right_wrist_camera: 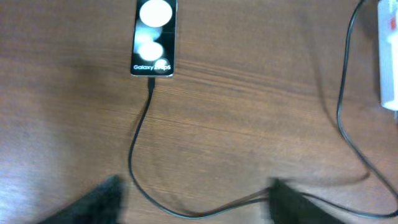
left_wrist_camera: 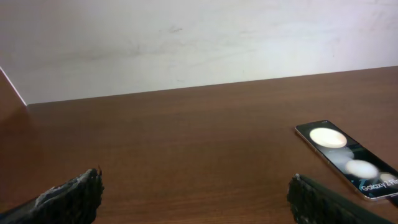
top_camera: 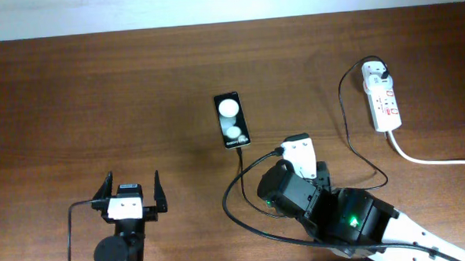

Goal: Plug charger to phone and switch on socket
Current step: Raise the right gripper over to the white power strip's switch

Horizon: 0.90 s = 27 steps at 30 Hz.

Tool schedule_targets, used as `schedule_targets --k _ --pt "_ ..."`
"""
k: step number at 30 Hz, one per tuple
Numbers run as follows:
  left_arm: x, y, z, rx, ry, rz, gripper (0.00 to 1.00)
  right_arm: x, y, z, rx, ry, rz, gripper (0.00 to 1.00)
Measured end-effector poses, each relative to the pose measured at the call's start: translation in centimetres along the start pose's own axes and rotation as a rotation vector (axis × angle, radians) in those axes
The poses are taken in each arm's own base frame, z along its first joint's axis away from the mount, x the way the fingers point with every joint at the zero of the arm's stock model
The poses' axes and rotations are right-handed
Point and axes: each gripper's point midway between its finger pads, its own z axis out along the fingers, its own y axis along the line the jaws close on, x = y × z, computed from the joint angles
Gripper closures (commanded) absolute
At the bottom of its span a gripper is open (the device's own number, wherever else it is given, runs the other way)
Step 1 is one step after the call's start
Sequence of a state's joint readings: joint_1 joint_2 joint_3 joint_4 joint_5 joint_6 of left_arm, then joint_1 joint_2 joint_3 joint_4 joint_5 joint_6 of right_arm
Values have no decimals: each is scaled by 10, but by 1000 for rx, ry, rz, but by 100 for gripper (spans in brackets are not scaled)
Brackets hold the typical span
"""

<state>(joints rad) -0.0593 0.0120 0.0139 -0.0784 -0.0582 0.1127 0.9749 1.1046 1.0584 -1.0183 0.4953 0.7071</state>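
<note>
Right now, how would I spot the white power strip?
Look to the brown wooden table, far right corner. The long white power strip lies there, a white plug in its far end. Unlike the flat glossy black phone mid-table, it bears red marks.

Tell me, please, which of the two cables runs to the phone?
The thin black charger; its tip meets the phone's lettered end. The thick white cord runs from the socket out of view.

Desk [top_camera: 97,89]: dark brown wood grain, spans the scene.
Wall [left_wrist_camera: 186,37]: plain white, far side.
</note>
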Motion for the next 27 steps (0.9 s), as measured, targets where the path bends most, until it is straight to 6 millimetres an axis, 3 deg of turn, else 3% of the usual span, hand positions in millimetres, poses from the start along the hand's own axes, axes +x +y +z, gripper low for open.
schedule_targets --k 2,7,10,13,21,23,27 --pt "0 0 0 0 0 0 1 1 1 0 -5 5 0 94" --pt "0 0 0 3 0 0 1 19 -5 -2 6 88 -30 96" --pt "0 -1 0 3 0 0 1 3 -24 -8 42 101 72 96" --pt "0 0 0 3 -1 0 1 -9 -66 -2 112 147 259 96" --pt "0 -1 0 4 -1 0 1 -7 -180 13 285 244 751 96" --pt "-1 -1 0 4 -2 0 1 -14 -202 24 307 304 816 96" --pt "0 -1 0 8 -1 0 1 -52 -246 59 346 389 898 96"
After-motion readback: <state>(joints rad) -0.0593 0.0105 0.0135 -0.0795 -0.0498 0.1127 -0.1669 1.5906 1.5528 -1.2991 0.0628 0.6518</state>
